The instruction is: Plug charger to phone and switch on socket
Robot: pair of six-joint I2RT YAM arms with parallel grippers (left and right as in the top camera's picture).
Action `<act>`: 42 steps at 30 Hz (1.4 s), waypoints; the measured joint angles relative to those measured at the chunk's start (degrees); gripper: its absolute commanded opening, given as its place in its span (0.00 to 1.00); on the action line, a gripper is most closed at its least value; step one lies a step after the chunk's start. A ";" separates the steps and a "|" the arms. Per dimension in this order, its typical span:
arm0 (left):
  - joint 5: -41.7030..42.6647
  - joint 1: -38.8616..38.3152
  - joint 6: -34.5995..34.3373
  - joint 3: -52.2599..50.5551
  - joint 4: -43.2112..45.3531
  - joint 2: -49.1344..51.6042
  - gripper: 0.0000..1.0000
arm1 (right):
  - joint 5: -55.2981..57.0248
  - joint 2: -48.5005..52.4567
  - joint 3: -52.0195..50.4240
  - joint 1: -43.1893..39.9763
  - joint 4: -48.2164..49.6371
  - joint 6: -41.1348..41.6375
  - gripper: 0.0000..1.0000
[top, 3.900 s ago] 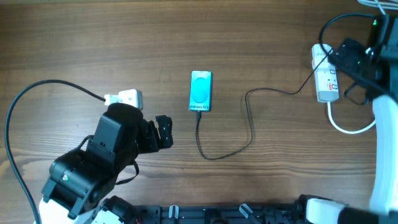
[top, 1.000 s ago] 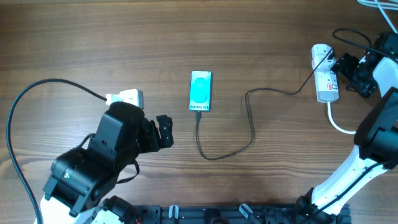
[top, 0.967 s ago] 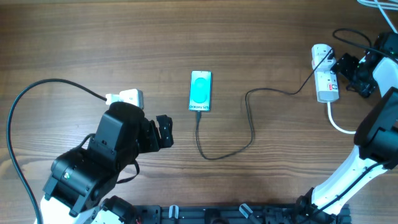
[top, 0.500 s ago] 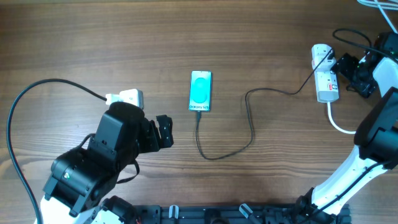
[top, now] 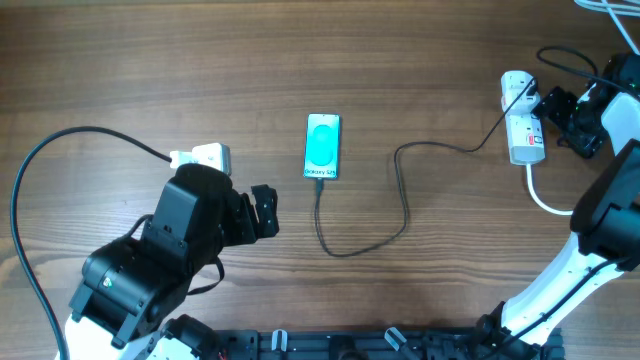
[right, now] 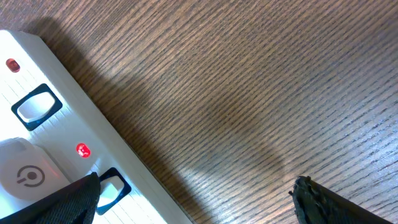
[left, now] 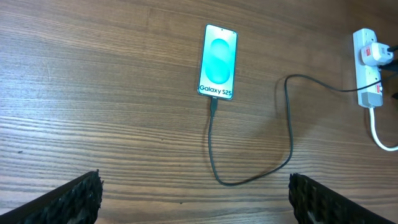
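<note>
Here phone (top: 323, 146) long axis near-far, text end nearest.

Brown wooden table (top: 150, 60): mid-brown, with fine darker grain running from 9 to 3 o'clock.

Small rectangular glass-fronted phone (left: 218, 61): cyan-turquoise screen with a deeper turquoise oval. A white strip with dark lettering sits at its 6 o'clock end.

Thin black charger cable (left: 290, 130): uniform black.

White oblong plastic power strip (right: 37, 143): white body, two red indicators (right: 82, 150), white rocker switches (right: 36, 104) in black frames.

Small white camera on my left gripper, at 9 o'clock of the phone: white body, black lead.
</note>
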 measured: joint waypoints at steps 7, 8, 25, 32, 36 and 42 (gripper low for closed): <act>0.00 0.00 0.00 0.00 0.00 0.00 1.00 | -1.53 0.11 0.02 -0.39 -0.52 -0.02 1.00; 0.00 0.00 0.00 0.00 0.00 0.00 1.00 | -1.77 0.11 0.07 -0.46 -0.85 -0.02 1.00; 0.00 0.00 0.00 0.00 0.00 0.00 1.00 | -2.03 -4.76 -1.03 -1.31 -7.61 -0.20 1.00; 0.00 0.00 0.00 0.00 0.00 0.04 1.00 | -2.03 -17.90 -1.11 -1.31 -11.56 1.97 1.00; 0.00 0.00 0.00 0.00 0.02 0.07 1.00 | -2.03 -25.29 -1.11 -1.29 -15.58 3.08 1.00; 0.00 0.00 0.00 0.00 0.00 0.24 1.00 | -1.99 -35.71 -1.11 1.53 -21.35 3.52 1.00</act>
